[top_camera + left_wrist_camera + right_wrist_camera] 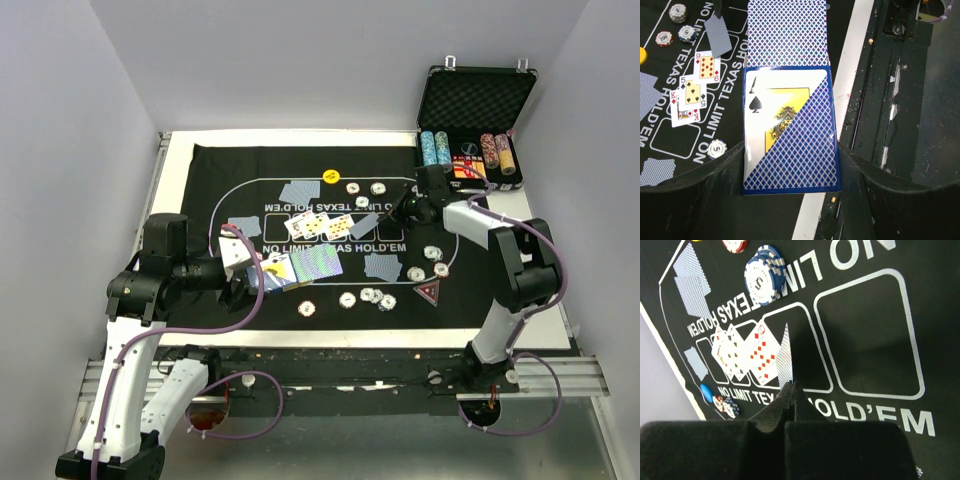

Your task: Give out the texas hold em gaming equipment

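Pinching a blue-backed playing card [785, 352] edge-up — long axis toward twelve o'clock — the right hand [791, 390] hangs over the black felt mat [925, 315], empty white-outlined box [870, 335] at two o'clock; the left hand [790, 172] clasps the blue deck [790, 135].

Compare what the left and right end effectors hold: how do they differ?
The left end effector holds a card pack across its width, fingers wide apart; the right end effector pinches a single card, fingers almost touching. The card pack shows an ace of spades; the single card, edge-on, only its back. Both bear a blue lattice pattern.
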Available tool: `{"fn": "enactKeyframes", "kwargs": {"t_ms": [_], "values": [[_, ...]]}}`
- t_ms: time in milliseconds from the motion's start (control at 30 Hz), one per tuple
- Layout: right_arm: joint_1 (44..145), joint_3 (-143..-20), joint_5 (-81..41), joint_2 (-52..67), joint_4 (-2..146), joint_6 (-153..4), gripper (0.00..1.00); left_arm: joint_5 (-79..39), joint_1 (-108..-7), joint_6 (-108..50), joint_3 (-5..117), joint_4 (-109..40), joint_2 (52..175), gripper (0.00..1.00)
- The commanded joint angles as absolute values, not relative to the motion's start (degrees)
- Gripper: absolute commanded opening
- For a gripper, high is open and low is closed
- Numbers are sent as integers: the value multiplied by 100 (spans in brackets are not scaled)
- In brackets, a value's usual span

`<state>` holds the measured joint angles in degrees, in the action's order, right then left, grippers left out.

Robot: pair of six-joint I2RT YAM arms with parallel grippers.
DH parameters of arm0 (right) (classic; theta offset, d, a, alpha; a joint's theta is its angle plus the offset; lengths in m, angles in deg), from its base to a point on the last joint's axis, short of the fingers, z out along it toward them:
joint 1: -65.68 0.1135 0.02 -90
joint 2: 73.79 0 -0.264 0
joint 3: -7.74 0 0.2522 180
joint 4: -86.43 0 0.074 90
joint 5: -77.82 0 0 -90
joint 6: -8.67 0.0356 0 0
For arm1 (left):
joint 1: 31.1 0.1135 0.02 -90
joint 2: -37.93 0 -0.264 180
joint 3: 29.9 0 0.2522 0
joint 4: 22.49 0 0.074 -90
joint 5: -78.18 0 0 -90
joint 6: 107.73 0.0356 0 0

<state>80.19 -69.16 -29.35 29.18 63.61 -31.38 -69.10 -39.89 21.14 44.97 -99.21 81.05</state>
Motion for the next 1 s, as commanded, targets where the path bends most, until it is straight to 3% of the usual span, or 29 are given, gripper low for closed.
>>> {"fn": "enactKeyframes", "kwargs": {"t_ms": [0, 467, 967], "values": [[7966, -6772, -2580, 3132, 6810, -3053, 1, -7176, -3980, 2147, 4583, -9874, 8056, 20], [7975, -6262, -2255, 3369, 6687, -3150, 2, -7264, -3980, 2112, 4530, -9822, 8074, 20], [8027, -6789, -1922, 3036, 5924, -3694, 47, -7264, -3980, 2094, 4495, -9804, 8030, 19]]}}
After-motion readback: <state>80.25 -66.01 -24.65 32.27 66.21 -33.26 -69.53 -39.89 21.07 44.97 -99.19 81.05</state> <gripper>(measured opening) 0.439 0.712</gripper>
